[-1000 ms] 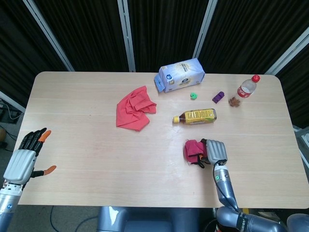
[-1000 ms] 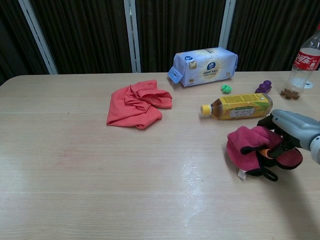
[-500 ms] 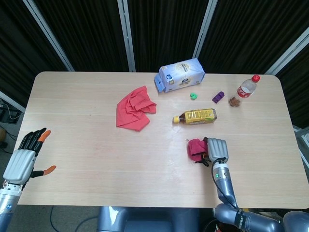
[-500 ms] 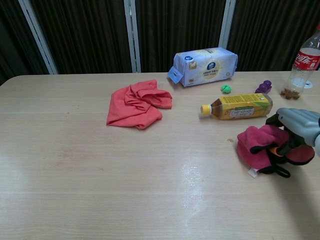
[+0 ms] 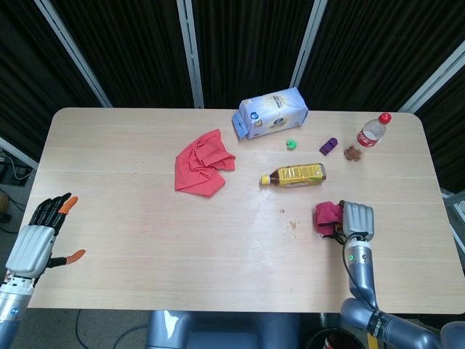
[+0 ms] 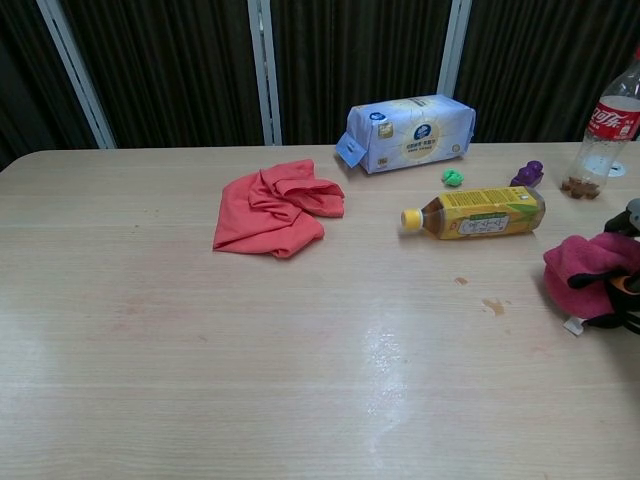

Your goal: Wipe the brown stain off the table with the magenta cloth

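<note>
Head view: the right hand point(image 5: 357, 220) is gripping the bunched magenta cloth point(image 5: 328, 215) against the table point(image 5: 145, 240), fingers curled over it, and it is now sitting well to the right of where it was one second ago. The sweep has carried the cloth off the patch it was covering. To the left of the hand, brown stain marks point(image 5: 293, 224) are now showing on the wood, with a smaller speck just up and left of them. The yellow-labelled bottle point(image 5: 293, 175) is lying up and to the left of the hand, unmoved. The left hand point(image 5: 38, 236) is hanging off the table's left edge, released, fingers spread, holding nothing, same pose as before.

Chest view: only the cloth point(image 6: 590, 272) and a sliver of the right hand point(image 6: 625, 290) are showing at the right frame edge. The stain point(image 6: 493, 305) is lying just left of the cloth, with a second spot up and left of it. The salmon-red cloth point(image 6: 272, 208) is lying far to the left, untouched.

Judgement: the pass has uncovered the stain rather than cleared it; residue is remaining, so the wipe is not finished. A return stroke leftward over both spots, with downward pressure, is looking necessary.
</note>
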Controlling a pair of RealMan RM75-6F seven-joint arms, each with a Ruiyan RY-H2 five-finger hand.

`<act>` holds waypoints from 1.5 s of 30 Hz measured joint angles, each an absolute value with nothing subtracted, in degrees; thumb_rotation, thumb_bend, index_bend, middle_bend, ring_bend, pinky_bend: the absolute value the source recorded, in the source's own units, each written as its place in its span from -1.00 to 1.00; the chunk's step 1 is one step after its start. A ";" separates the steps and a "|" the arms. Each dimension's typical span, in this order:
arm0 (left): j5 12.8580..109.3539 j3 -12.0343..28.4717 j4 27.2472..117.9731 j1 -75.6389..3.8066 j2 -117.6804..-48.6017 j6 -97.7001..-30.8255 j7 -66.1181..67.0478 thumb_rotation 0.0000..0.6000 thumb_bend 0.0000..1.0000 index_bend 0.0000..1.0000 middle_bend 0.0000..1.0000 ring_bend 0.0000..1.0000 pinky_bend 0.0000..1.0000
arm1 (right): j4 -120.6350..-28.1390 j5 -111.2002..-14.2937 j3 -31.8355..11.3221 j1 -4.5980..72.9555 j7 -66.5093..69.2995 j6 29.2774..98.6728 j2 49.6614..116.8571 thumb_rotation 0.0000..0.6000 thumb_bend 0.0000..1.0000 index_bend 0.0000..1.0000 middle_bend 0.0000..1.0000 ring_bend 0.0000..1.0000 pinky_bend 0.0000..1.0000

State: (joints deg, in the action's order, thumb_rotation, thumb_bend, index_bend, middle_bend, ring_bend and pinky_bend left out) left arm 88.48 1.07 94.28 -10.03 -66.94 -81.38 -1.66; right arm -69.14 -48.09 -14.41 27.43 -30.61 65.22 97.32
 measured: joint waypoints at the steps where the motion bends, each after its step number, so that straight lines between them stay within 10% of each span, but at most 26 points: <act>1: 88.44 1.11 94.30 -10.03 -66.94 -81.40 -1.64 1.00 -1.00 -0.88 -1.00 -1.00 -1.00 | -69.06 -47.94 -14.46 27.56 -30.91 65.10 97.43 1.00 -0.04 0.55 0.35 0.21 0.42; 45: 88.32 0.93 94.53 -10.06 -66.52 -80.89 -3.14 1.00 -1.00 -0.88 -1.00 -1.00 -1.00 | -64.43 -45.39 -15.72 38.05 -44.23 64.34 114.81 1.00 -0.04 0.56 0.35 0.21 0.42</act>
